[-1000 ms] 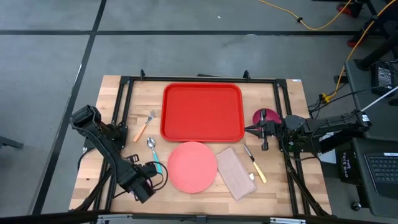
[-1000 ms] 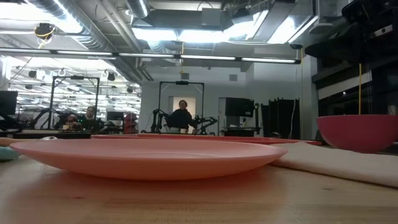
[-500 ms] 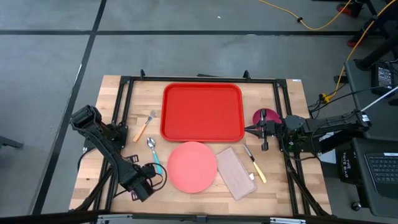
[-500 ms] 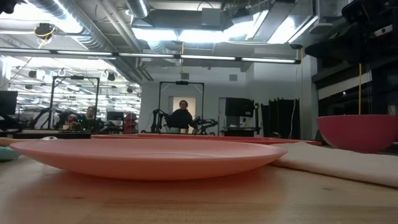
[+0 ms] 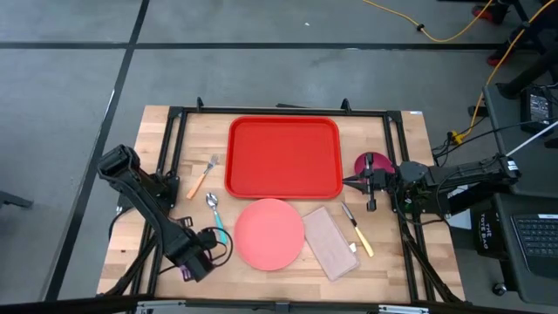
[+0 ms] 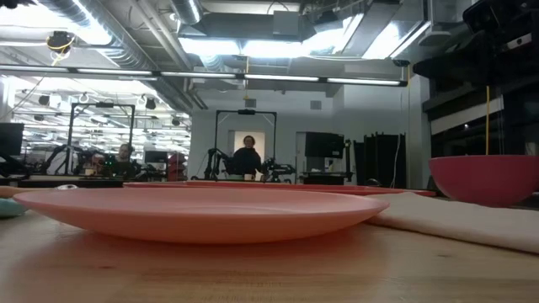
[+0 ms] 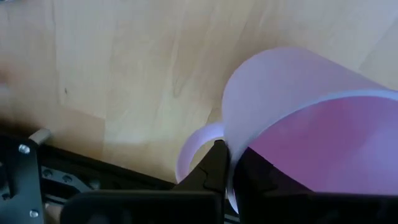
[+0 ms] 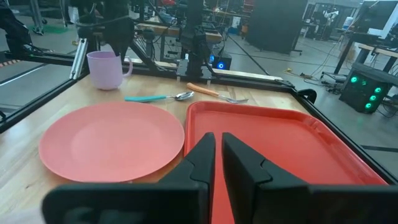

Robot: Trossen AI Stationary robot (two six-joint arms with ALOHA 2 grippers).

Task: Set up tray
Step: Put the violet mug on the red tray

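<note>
A lilac mug point(image 8: 106, 70) stands on the wood at the table's near left, and my left gripper point(image 7: 231, 163) is shut on it from above. In the high view that hand point(image 5: 193, 260) covers nearly all of the mug. The red tray point(image 5: 283, 157) lies flat at the far middle of the table, and nothing rests in it. My right gripper point(image 5: 347, 181) hangs level at the tray's right edge, shut, with nothing between its fingers point(image 8: 205, 155). My left gripper has the mug's rim point(image 7: 227, 144) right beside the handle point(image 7: 189, 149). One finger point(image 7: 214, 171) is outside the wall and the other point(image 7: 252, 177) inside the cup. The fingers point down from above. The mug's base rests on the table in the right wrist view.
A round pink plate point(image 5: 269, 233) lies near the tray's front edge. A teal-handled spoon point(image 5: 214, 214) and an orange-handled fork point(image 5: 202, 177) lie left of it. A folded napkin point(image 5: 330, 242) and a knife point(image 5: 357, 231) lie to its right. A magenta bowl point(image 5: 370, 164) sits under my right arm.
In the high view my left hand has turned a little above the mug, and a sliver of lilac now shows at its near side. Its fingers are hidden under the hand in that view. The right arm, tray and tableware have kept still.
</note>
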